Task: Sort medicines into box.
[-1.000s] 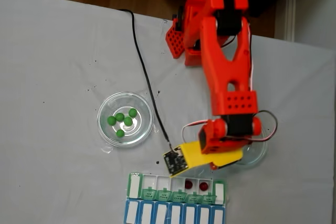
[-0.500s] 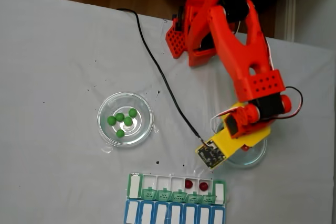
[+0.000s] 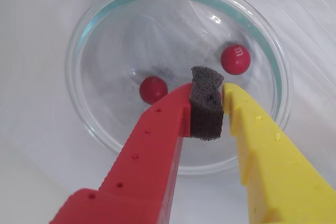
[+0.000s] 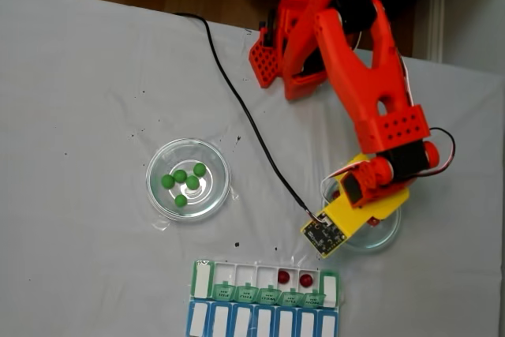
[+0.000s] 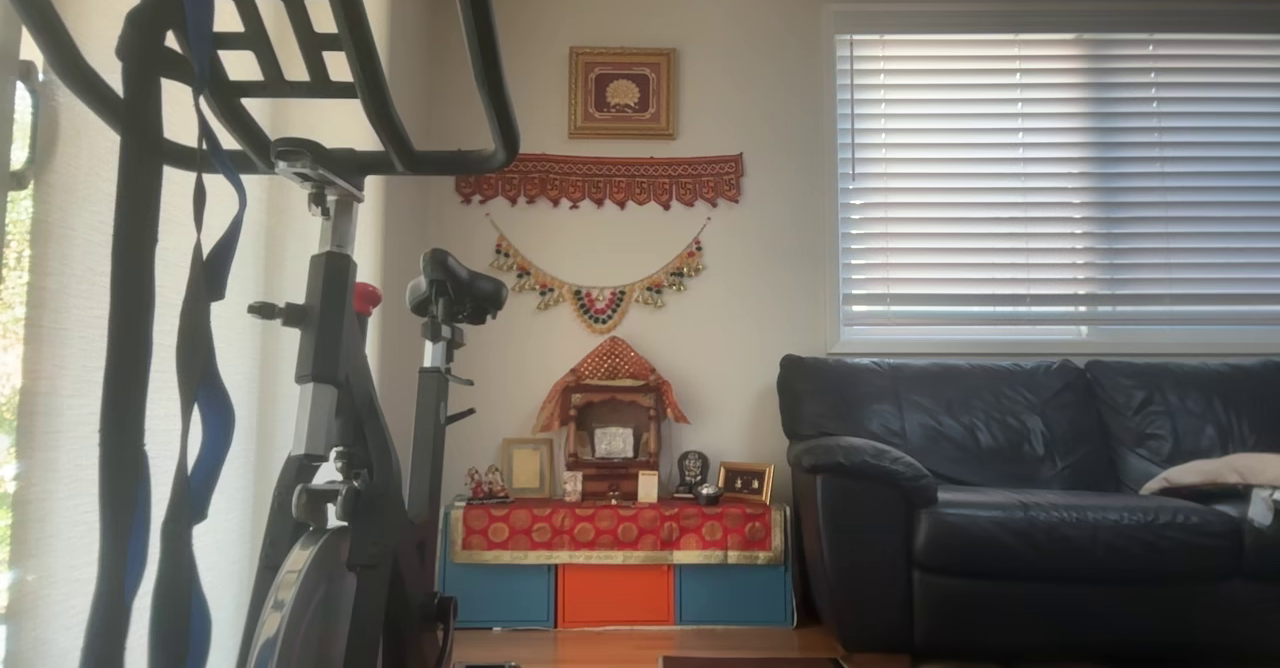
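Gripper (image 3: pixel 207 98), jaws together on just a foam pad (image 3: pixel 206 104), hangs above a glass dish (image 3: pixel 105 129) holding three red balls (image 3: pixel 153 89). In the fixed view the arm (image 4: pixel 371 108) covers that dish; five green balls (image 4: pixel 183 181) sit apart, the box (image 4: pixel 264 301) holding two reds.

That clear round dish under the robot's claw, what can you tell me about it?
The dish is shallow, round and clear, glass by its look, with a greenish tint along its rim. It sits flat on the white table cover, to the right of the dish of green balls in the fixed view. Three red balls lie in it, one near the middle, one marked with a letter, one mostly hidden behind the tool. The tool hangs over it, shut on its own grey foam pad; whether it touches the dish is unclear.
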You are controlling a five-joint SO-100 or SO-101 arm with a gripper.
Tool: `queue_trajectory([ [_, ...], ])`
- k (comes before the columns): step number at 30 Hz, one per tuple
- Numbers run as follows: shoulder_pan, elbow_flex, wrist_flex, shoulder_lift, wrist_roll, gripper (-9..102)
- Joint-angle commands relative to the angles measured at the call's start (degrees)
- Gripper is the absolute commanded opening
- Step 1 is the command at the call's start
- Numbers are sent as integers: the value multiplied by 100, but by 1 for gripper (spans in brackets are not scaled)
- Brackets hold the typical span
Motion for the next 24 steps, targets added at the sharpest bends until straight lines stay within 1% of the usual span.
queue_trajectory([
  [1, 26, -123, -44, 44, -88, 2],
  [11, -35, -176, 272, -70, -272, 3],
  [24, -88, -132, 378, -246, -510, 2],
])
